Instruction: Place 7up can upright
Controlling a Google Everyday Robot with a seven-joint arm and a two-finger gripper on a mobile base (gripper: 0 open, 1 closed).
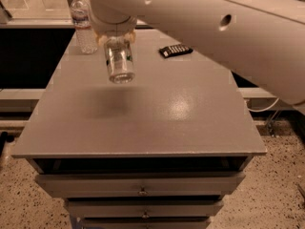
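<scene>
My gripper hangs from the big white arm over the back left of the grey table top. It is shut on the 7up can, a small silver and white can with green print. The can hangs well tilted, its lower end toward the camera, and it is held well above the table. Its dark shadow lies on the table surface below it. The fingers are mostly hidden behind the can and the wrist.
A clear plastic water bottle stands at the table's back left corner, close to the can. A small dark flat object lies at the back middle. The white arm fills the upper right. Drawers sit below the front edge.
</scene>
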